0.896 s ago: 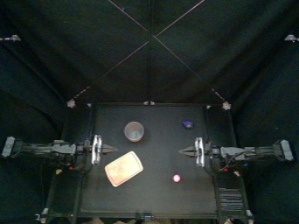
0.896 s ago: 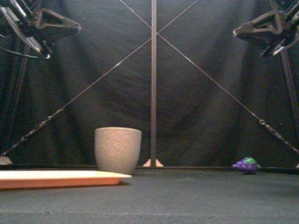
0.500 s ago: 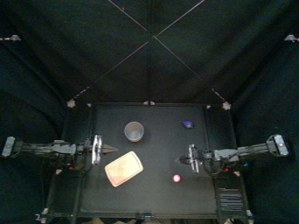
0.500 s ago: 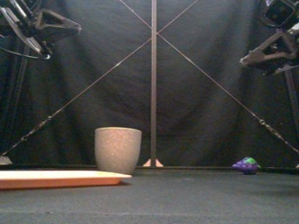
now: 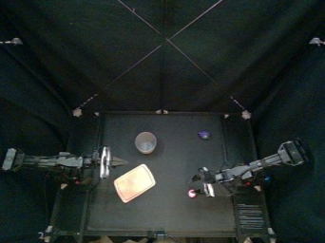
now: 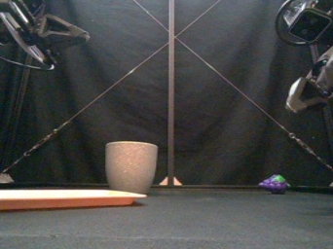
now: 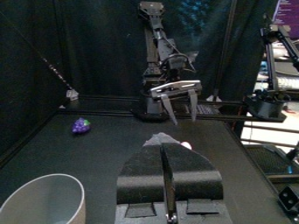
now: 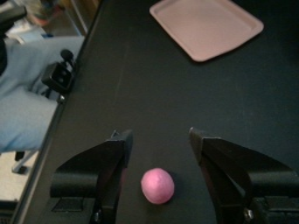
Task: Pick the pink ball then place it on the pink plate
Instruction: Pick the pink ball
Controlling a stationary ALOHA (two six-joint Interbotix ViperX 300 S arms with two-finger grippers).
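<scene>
Since the earlier frames, the right gripper (image 5: 200,180) has swung forward and down from mid-table toward the small pink egg-shaped ball (image 5: 192,193). Its jaws are spread. The ball lies on the black table (image 5: 172,214) near the front edge, in line with the gap between them and untouched. The flat pink rectangular tray (image 5: 133,182) lies to the ball's left, bare table between them. The tall grey speckled cup (image 5: 147,142) and the small purple grape bunch (image 5: 203,135) stand toward the back. The left gripper (image 5: 99,163) rests at the left side, jaws pressed together.
</scene>
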